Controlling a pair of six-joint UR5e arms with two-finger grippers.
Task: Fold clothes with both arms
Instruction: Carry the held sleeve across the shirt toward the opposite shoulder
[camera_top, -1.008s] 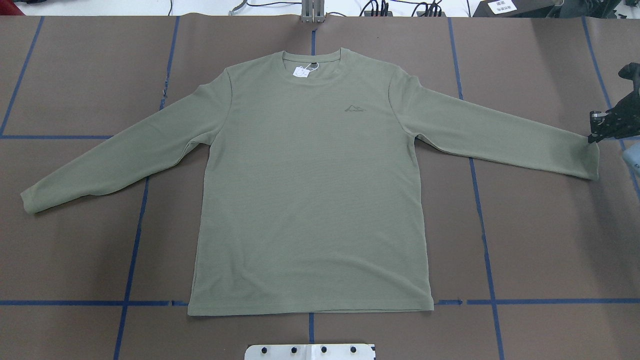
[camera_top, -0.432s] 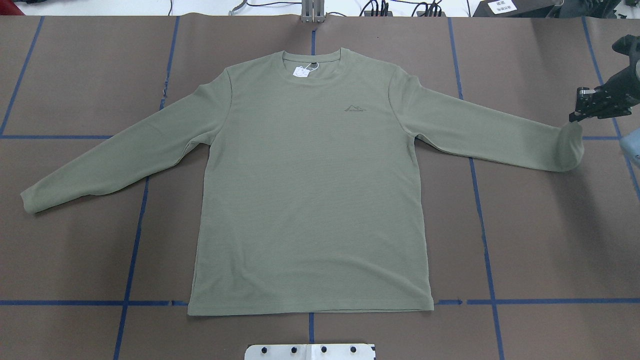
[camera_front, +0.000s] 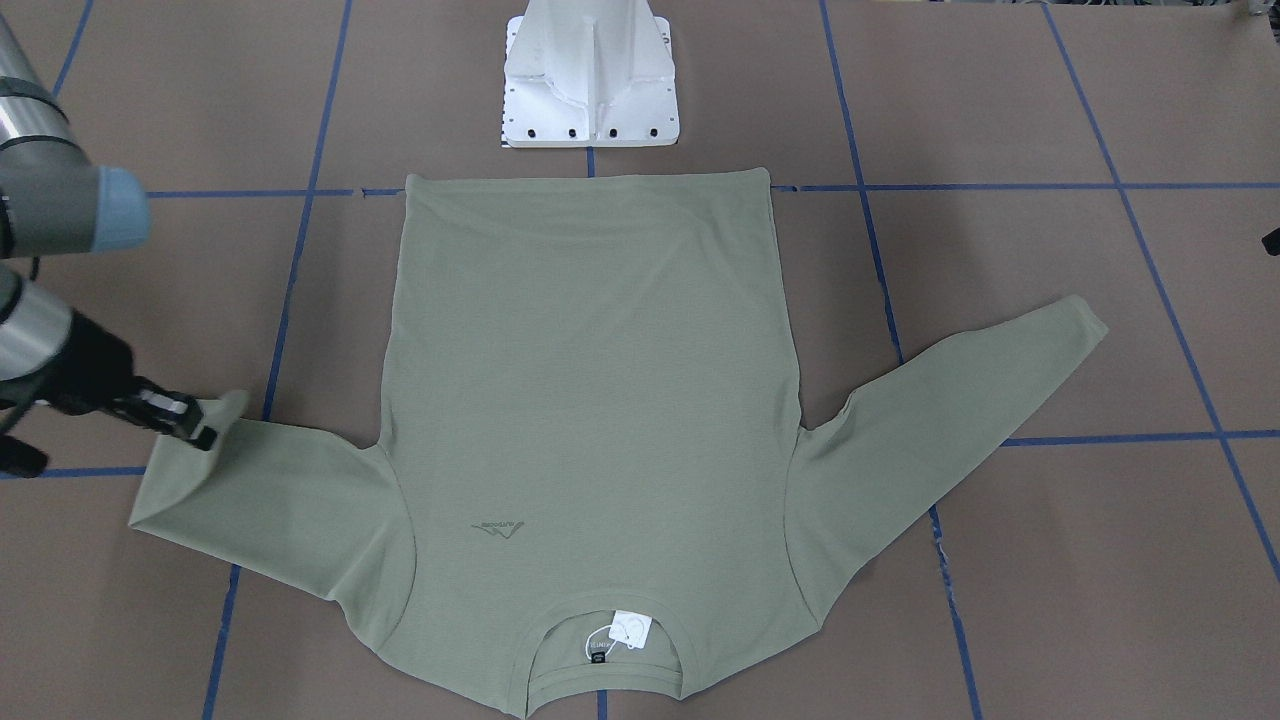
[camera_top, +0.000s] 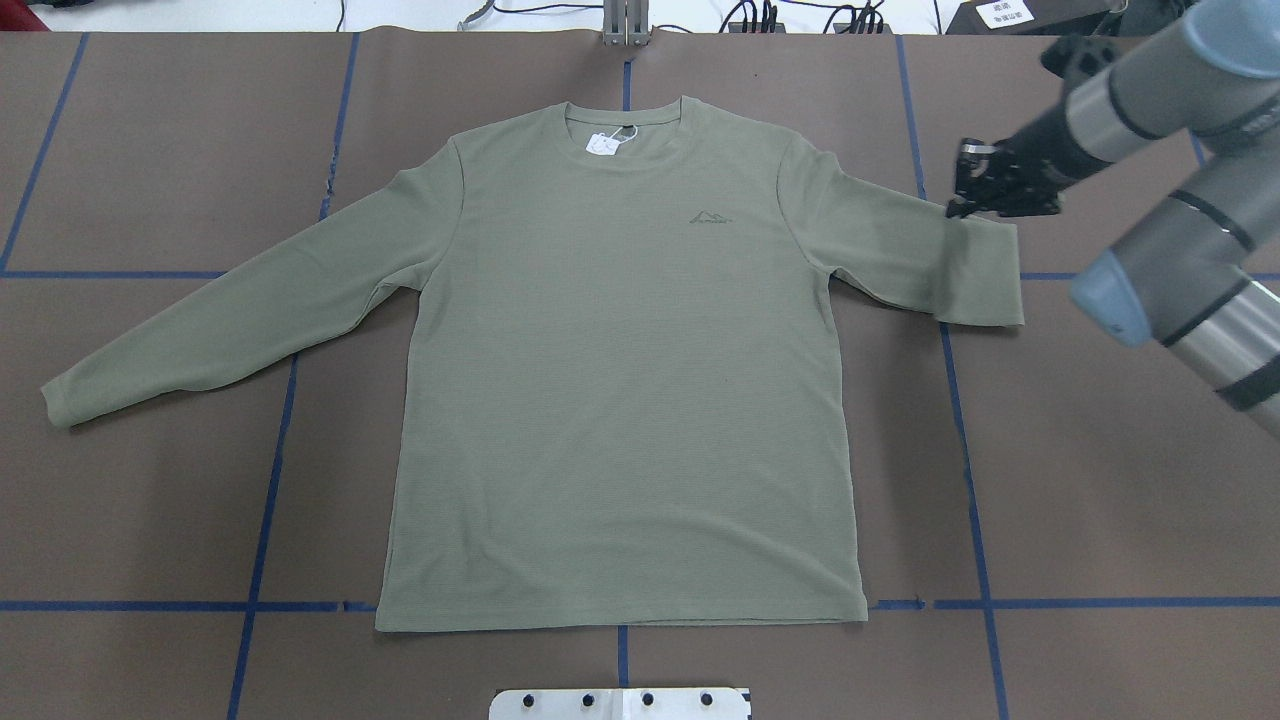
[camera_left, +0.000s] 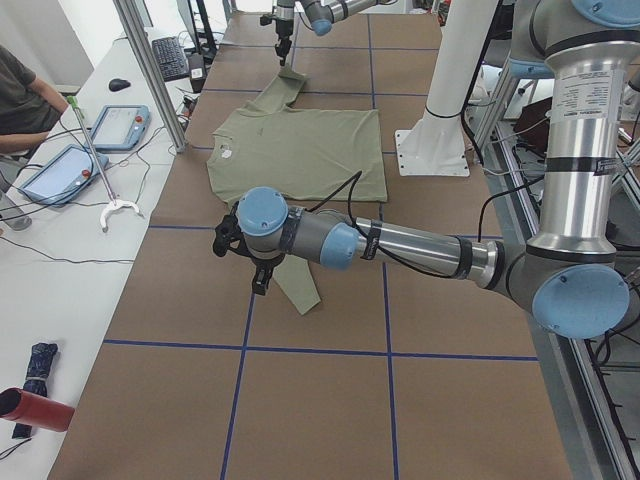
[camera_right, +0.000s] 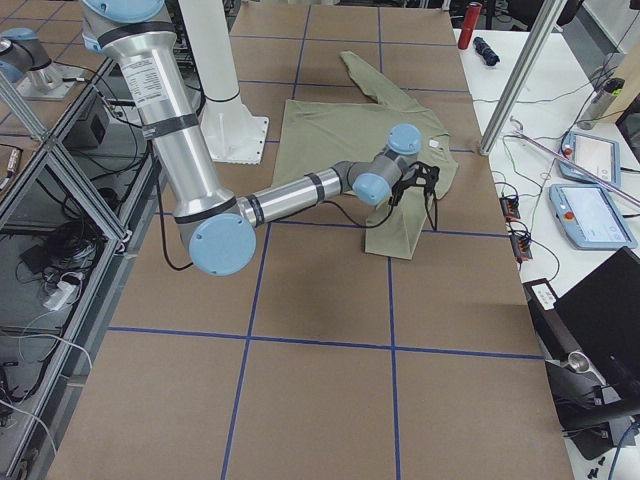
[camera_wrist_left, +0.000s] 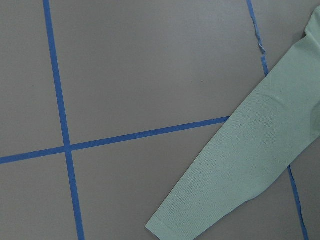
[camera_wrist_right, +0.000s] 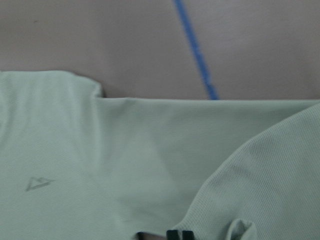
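Sage-green knit, the shirt (camera_front: 590, 380) lies flat, front up, on the brown worktop (camera_front: 1000, 100) in the front-facing view, hem towards the white base block (camera_front: 590, 80) and collar at the near edge. The right gripper (camera_front: 200, 428) pinches the cuff of the right sleeve (camera_front: 260, 490), which is doubled back on itself.

From overhead, the right gripper (camera_top: 968, 200) is closed on that cuff, and the right sleeve (camera_top: 950, 270) ends in a straight fold. The left sleeve (camera_top: 230, 320) lies stretched out flat towards the worktop's left side. A chest logo (camera_top: 710, 217) and a white tag (camera_top: 602, 143) in the collar show.

In the left side view, the left gripper (camera_left: 255, 270) on the near arm hangs over the cuff end of the left sleeve; I cannot tell how its jaws stand. A person (camera_left: 25, 100) sits at the side bench.

In the right side view, the near arm reaches across and the right gripper (camera_right: 420, 195) is over the folded sleeve.

The left wrist camera looks down on the left sleeve (camera_wrist_left: 250, 165) lying across blue tape (camera_wrist_left: 60, 100) lines.

The right wrist camera shows ribbed cloth gathered at the fingertips (camera_wrist_right: 179, 234), with the logo (camera_wrist_right: 39, 184) beyond.
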